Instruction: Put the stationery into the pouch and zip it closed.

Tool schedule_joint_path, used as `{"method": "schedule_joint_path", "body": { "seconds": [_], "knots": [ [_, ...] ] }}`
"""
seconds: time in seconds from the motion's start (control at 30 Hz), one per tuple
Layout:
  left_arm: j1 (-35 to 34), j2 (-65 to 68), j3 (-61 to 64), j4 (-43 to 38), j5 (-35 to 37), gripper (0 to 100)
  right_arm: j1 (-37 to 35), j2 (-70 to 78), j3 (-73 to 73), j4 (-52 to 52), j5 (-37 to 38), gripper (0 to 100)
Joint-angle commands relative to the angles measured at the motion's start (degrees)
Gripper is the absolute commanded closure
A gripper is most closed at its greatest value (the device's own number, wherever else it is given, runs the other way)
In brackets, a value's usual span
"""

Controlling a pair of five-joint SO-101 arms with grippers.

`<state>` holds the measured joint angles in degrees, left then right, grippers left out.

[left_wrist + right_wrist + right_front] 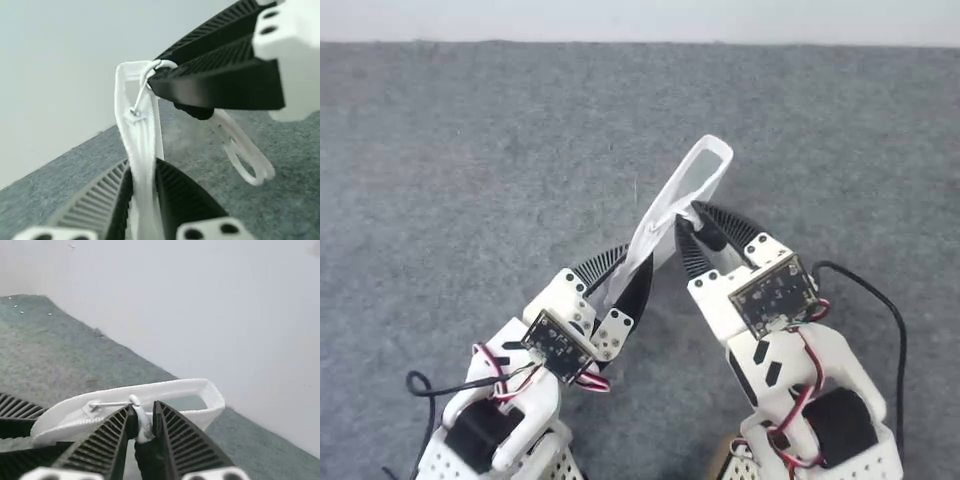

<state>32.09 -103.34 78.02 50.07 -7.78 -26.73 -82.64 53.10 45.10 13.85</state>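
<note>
Both pairs of jaws are clenched on the pouch [670,208], which is held up off the grey table [460,160] between the two arms. The left jaws grip the pouch's nearer end, and the white fabric band [142,165] runs up between their black ribbed fingers [95,205]. The right jaws pinch a small white tab [143,426] at the pouch's upper edge, where a thin metal link [107,403] lies along the zipper line. From the left wrist view, the right arm's fingers [220,80] meet at that same edge, and a pale translucent loop [245,160] hangs beneath them. In the high view the pouch is seen edge-on, slanting away from the arms toward its rounded far end [708,165]. Whether the zipper is shut cannot be told.
</note>
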Motion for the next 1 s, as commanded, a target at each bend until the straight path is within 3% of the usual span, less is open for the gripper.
{"method": "schedule_joint_path", "body": {
  "seconds": [0.0,0.17,0.67,0.97],
  "knots": [
    [-0.18,-0.97,-0.48,1.58,0.70,99,4.88,-0.75,-1.76,-4.09,-1.23,99.3],
    [-0.26,-0.97,-0.48,1.58,0.70,99,7.34,-0.22,-1.67,-7.16,-4.57,99.3],
    [-0.26,-0.97,-0.48,2.73,0.00,99,8.31,-0.13,2.99,-17.80,-3.96,99.3],
    [-0.26,-0.97,-0.48,2.73,0.00,99,13.93,5.93,2.64,-22.37,-4.04,99.3]
  ]
}}
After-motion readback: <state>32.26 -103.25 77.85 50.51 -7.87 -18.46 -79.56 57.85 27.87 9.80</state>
